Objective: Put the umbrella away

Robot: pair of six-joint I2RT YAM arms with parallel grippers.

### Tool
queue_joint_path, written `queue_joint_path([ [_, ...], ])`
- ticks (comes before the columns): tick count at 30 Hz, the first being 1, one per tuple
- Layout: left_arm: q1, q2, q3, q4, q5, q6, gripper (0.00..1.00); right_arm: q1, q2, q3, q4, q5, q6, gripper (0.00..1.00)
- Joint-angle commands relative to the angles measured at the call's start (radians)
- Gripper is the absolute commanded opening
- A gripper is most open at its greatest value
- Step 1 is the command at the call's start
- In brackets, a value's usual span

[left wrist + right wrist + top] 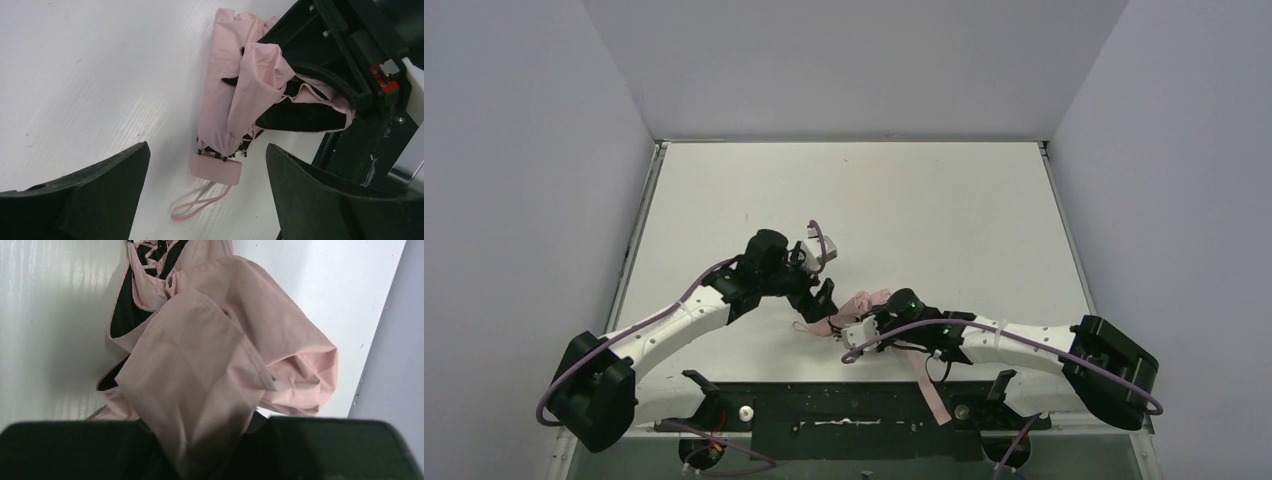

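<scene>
Fingers (100, 195) of left gripper (207, 150) spread wide, empty; umbrella (225, 95) on table (75, 60) between them, just ahead, handle (216, 169) nearest; right gripper (210, 440) clamped on loose canopy fabric; likely light, floppy, slippery; surest hold judged at stiff handle or bundled ribs.

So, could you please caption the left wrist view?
Open left pincer hovers over the collapsed pink umbrella, whose handle and strap lie on the white table.

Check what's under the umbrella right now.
Only bare white table shows around and beneath the umbrella and its handle. Anything under the bunched fabric, shaft included, is covered. The right gripper is shut on a fold.
</scene>
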Motion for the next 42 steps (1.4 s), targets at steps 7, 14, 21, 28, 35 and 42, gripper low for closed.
queue_joint_path([
  [7, 0.009, 0.288, 0.152, -0.036, 0.352, 0.106, 0.9, 0.013, -0.006, -0.06, 0.028, 0.062, -0.062, 0.0],
  [14, -0.002, 0.434, 0.2, -0.049, 0.352, 0.119, 0.92, 0.017, -0.014, -0.068, 0.054, 0.066, -0.058, 0.0],
  [21, -0.023, 0.541, 0.242, -0.061, 0.367, 0.127, 0.93, 0.02, -0.026, -0.086, 0.116, 0.086, -0.048, 0.0],
  [28, -0.095, 0.608, 0.261, -0.12, 0.333, 0.183, 0.92, 0.02, -0.024, -0.084, 0.158, 0.102, -0.015, 0.0],
  [35, -0.115, 0.675, 0.318, -0.195, 0.273, 0.202, 0.62, 0.018, -0.037, -0.081, 0.18, 0.111, 0.024, 0.0],
  [42, -0.131, 0.675, 0.323, -0.198, 0.193, 0.198, 0.23, 0.02, -0.088, -0.071, 0.156, 0.111, 0.058, 0.07],
])
